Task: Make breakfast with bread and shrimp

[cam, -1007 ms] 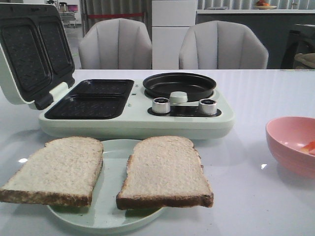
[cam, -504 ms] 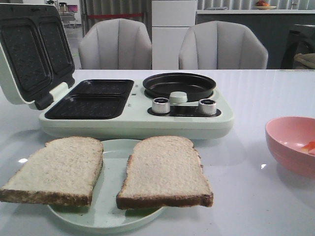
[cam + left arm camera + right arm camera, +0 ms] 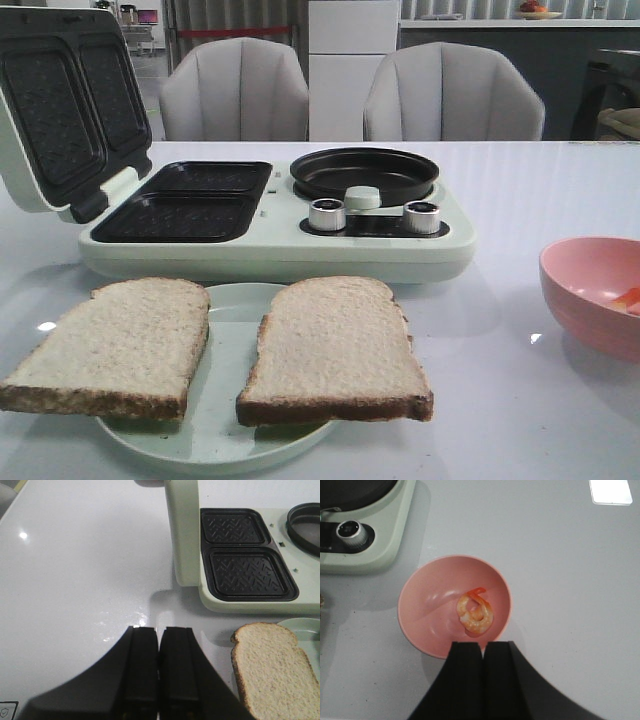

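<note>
Comparing the front view now with the views from 1 s and 0.5 s ago, I find no change: the 2 slices of bread, the appliance and the bowl sit exactly as they did, and neither arm has entered the front view. I read this as a task not yet begun. The left slice of bread (image 3: 115,345) and the right slice of bread (image 3: 335,350) lie side by side on the pale green plate (image 3: 232,303) near the front edge of the counter (image 3: 520,190), each overhanging the plate rim. Behind the plate stands the breakfast maker (image 3: 270,245), lid (image 3: 60,105) raised, both grill wells (image 3: 190,200) bare and the round pan (image 3: 363,172) bare. The shrimp (image 3: 476,614) lies curled in the pink bowl (image 3: 435,605) at the right edge of the counter. The left gripper (image 3: 158,675) hovers over bare counter beside the left slice, fingers pressed together and holding nothing. The right gripper (image 3: 482,675) hangs above the near rim of the bowl, fingers likewise closed and carrying nothing. In my judgement both must open before any pick.
</note>
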Available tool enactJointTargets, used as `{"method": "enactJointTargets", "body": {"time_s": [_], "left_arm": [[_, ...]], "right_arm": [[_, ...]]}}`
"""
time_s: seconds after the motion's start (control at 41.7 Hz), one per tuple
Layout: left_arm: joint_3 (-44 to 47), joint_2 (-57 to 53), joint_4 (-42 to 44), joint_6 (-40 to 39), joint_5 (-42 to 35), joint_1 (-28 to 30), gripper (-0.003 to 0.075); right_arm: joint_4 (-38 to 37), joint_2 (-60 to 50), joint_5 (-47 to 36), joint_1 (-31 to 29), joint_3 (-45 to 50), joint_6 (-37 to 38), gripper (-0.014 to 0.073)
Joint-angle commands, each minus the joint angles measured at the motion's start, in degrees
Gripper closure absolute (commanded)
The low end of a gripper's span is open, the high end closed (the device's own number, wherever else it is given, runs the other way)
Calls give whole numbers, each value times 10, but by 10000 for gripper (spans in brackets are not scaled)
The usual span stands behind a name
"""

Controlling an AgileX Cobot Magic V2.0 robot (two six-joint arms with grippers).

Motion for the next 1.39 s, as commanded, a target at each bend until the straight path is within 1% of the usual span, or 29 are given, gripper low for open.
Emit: {"method": "enactJointTargets", "body": {"time_s": [0.0, 0.024, 0.072, 0.096, 0.12, 0.192, 0.24, 0.336, 0.456, 0.551, 0.575, 0.623, 0.647, 0.743, 0.791, 0.815, 0.887, 0.983, 1.055, 1.127, 1.199, 1.367], "left_arm": [[-17, 15, -10, 0, -41, -3, 510], [-17, 18, -9, 0, -41, -3, 467], [-17, 22, -8, 0, -41, -3, 349], [-17, 23, -7, 0, -40, -3, 279], [-17, 24, -6, 0, -40, -3, 212], [-17, 29, -6, 0, -37, -3, 101], [-17, 35, -6, 0, -34, -3, 80], [-17, 49, -10, 6, -31, -21, 95], [-17, 76, -10, 59, -35, -94, 133], [-17, 105, 11, 100, -31, -182, 160], [-17, 112, 22, 101, -30, -195, 162], [-13, 128, 53, 101, -28, -239, 162], [-8, 137, 76, 101, -28, -271, 162], [11, 169, 131, 93, -28, -358, 162], [17, 183, 168, 60, -29, -392, 162], [20, 194, 202, 38, -29, -413, 162], [25, 223, 310, -54, -18, -463, 167], [25, 269, 459, -207, 9, -522, 185], [25, 305, 541, -273, 26, -554, 202], [25, 347, 609, -318, 46, -578, 212], [25, 387, 664, -358, 60, -586, 212], [25, 450, 727, -410, 61, -586, 212]], "right_arm": [[-4, 10, -35, 1, -17, -5, 406], [-4, 12, -35, 1, -17, -5, 351], [-4, 13, -35, 1, -17, -5, 252], [-4, 13, -36, 1, -17, -5, 200], [-4, 13, -37, 1, -17, -5, 167], [-4, 13, -37, 1, -17, -5, 98], [-4, 13, -35, 1, -17, -5, 85], [-4, 13, -35, 1, -17, -5, 86], [-4, 13, -35, 1, -17, -5, 86], [-4, 13, -35, 1, -17, -5, 86], [-4, 13, -35, 1, -17, -5, 86], [-4, 13, -35, 1, -17, -5, 86], [-4, 13, -35, 1, -17, -5, 86], [-4, 13, -35, 1, -17, -5, 86], [-4, 13, -35, 1, -17, -5, 86], [-4, 13, -35, 1, -17, -5, 86], [-4, 13, -35, 1, -17, -5, 86], [-4, 13, -35, 1, -17, -5, 86], [-4, 13, -35, 1, -17, -5, 86], [-4, 13, -35, 1, -17, -5, 86], [-4, 13, -35, 1, -17, -5, 86], [-4, 13, -35, 1, -17, -5, 86]]}}
